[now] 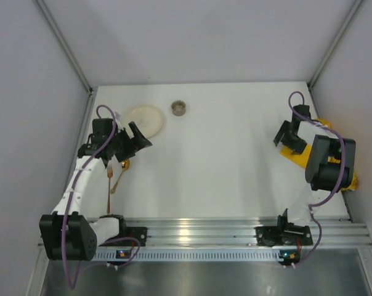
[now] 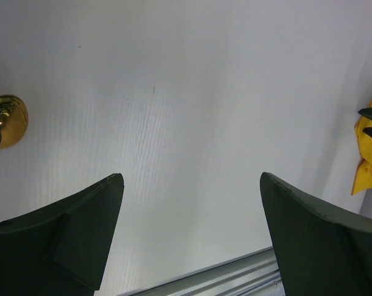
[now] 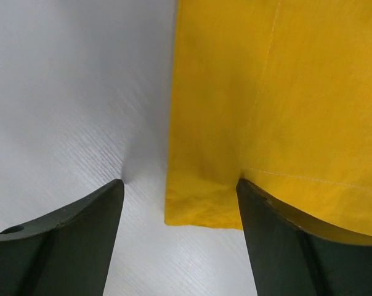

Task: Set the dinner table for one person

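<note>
Cloth (image 3: pixel 266 111), yellow, with a stitched hem, lies flat below my right gripper (image 3: pixel 180 203); its fingers stand apart over the corner. My left gripper (image 2: pixel 192 209) is spread wide above the dinner table (image 2: pixel 186 92), a smooth white board, finely ribbed, beneath both my arms. The shiny rounded end of a golden utensil (image 2: pixel 6 121) shows there. Only the top view shows the round cream plate (image 1: pixel 146 120) and a small brownish ring-shaped cup (image 1: pixel 178 108).
</note>
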### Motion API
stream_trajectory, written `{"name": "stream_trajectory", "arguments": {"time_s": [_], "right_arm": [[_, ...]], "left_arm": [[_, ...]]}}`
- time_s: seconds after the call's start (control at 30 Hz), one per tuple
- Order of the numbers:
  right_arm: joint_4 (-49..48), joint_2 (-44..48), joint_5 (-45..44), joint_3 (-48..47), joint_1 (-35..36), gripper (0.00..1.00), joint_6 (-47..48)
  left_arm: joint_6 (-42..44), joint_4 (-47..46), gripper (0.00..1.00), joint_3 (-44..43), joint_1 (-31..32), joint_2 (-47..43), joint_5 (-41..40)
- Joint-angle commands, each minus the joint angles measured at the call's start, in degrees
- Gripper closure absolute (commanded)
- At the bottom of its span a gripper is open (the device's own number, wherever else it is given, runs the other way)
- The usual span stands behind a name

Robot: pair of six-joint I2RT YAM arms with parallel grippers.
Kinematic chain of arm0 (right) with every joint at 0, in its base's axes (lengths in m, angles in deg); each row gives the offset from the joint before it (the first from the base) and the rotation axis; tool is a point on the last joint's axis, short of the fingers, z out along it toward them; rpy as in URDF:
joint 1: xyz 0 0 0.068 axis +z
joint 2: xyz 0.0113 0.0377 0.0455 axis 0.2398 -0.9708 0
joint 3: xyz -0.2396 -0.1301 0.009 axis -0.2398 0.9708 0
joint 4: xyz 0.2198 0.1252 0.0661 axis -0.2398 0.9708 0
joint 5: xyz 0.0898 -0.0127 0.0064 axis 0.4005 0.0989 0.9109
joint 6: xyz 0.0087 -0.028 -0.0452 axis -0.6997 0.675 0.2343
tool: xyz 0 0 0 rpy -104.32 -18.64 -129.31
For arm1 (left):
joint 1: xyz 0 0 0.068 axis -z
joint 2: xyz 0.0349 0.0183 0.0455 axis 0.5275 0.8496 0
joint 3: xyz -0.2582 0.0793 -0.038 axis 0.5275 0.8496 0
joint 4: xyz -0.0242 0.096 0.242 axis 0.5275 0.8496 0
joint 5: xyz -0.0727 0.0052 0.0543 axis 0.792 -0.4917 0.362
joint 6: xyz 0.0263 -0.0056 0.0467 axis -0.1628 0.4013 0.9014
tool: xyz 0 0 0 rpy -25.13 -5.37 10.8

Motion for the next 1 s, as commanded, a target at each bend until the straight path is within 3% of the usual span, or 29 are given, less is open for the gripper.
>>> {"name": "stream_trajectory", "arguments": {"time_s": [0.0, 0.03, 0.13, 0.17, 0.27, 0.33, 0.53, 0.63, 0.7, 0.8, 0.83, 0.87, 0.9, 0.93, 0.97], "right_arm": [[-1.09, 1.27, 0.76, 0.74, -0.68, 0.25, 1.26], [-1.09, 0.92, 0.76, 0.74, -0.68, 0.26, 1.26], [-1.09, -0.49, 0.76, 1.44, -0.68, 0.42, 0.82], [-1.26, -0.75, 0.94, 2.14, -0.68, 0.60, 0.38], [-2.06, -1.46, 1.81, 4.16, -0.68, 0.89, -0.32], [-2.32, -1.64, 1.82, 4.78, -0.24, 1.00, -0.32], [-0.04, 3.88, 6.46, 6.01, 6.42, 1.00, -2.42], [1.80, 12.32, 7.27, 5.23, 16.00, 1.00, -11.45], [1.46, 16.45, 8.93, 3.30, 22.15, 1.00, -22.87], [-1.96, 12.90, 11.65, -5.38, 27.79, 1.00, -35.02], [-2.93, 10.52, 14.01, -12.55, 29.28, 1.00, -36.69], [-3.11, 4.75, 15.51, -16.88, 29.73, 0.98, -36.88], [-0.94, 1.48, 17.01, -21.71, 29.99, 0.79, -36.02], [0.91, -1.60, 18.94, -30.81, 30.17, 0.47, -35.14], [2.67, -3.98, 19.30, -34.29, 30.17, 0.01, -34.08]], "left_arm": [[1.32, -2.90, 0.03, -2.02, -0.16, -0.41, 0.69], [1.67, -2.55, 0.03, -2.02, -0.16, -0.50, 0.60], [2.72, -1.14, 0.03, -2.72, -0.16, -0.67, -0.10], [2.98, -0.61, 0.03, -3.07, -0.16, -0.85, -0.36], [3.69, 0.62, 0.03, -3.69, -0.16, -1.29, -1.42], [3.87, 0.62, 0.03, -3.61, -0.16, -1.55, -1.68], [4.65, 0.27, 0.03, -3.87, -0.16, -1.82, -2.12], [5.01, 0.09, 0.03, -4.66, -0.16, -1.55, -2.47], [5.10, 0.10, 0.03, -5.27, -0.16, -1.20, -2.56], [5.10, 0.18, 0.03, -6.33, -0.16, -0.50, -2.74], [5.10, 0.10, 0.03, -6.68, -0.16, -0.32, -2.48], [5.10, 0.01, 0.03, -6.77, -0.16, 0.11, -2.04], [4.92, -0.08, 0.03, -7.12, -0.16, 0.20, -1.86], [4.83, -0.08, 0.03, -7.21, -0.16, 0.55, -1.16], [4.75, -0.08, 0.03, -7.21, -0.16, 0.56, -0.72]]}}
